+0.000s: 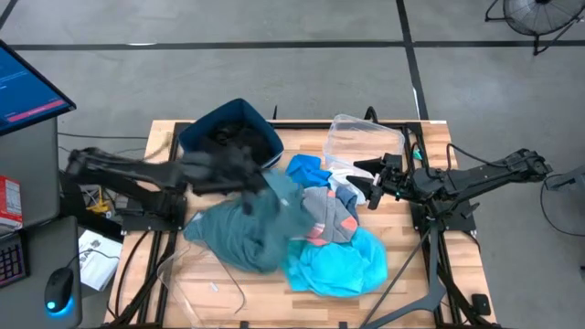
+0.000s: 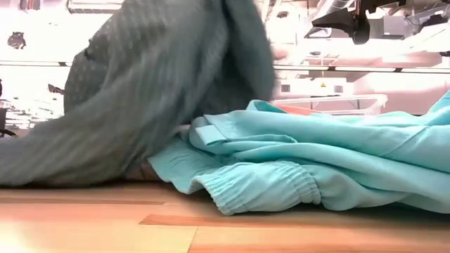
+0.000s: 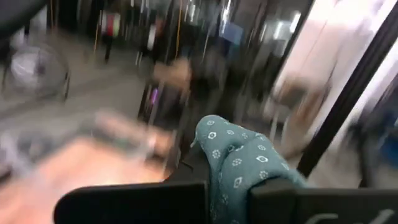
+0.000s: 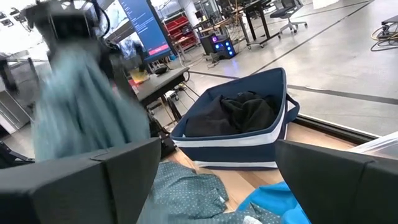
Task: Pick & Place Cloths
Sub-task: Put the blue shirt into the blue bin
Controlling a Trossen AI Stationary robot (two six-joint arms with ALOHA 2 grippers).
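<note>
The left gripper (image 1: 249, 174) is clamped on a fold of the teal-green printed shirt (image 1: 247, 228), lifted beside the dark blue bin (image 1: 230, 137) while most of the cloth trails on the table (image 1: 164, 137). The dragging tail could snag the turquoise top (image 1: 338, 260) or miss the bin. The right gripper (image 1: 377, 178), fingers wide apart, waits over the pile.

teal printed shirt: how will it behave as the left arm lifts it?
Probably floppy: the teal printed shirt bunches between the left gripper fingers and drapes to the table. Likely light but trailing, so its hem may drag the turquoise top.
</note>
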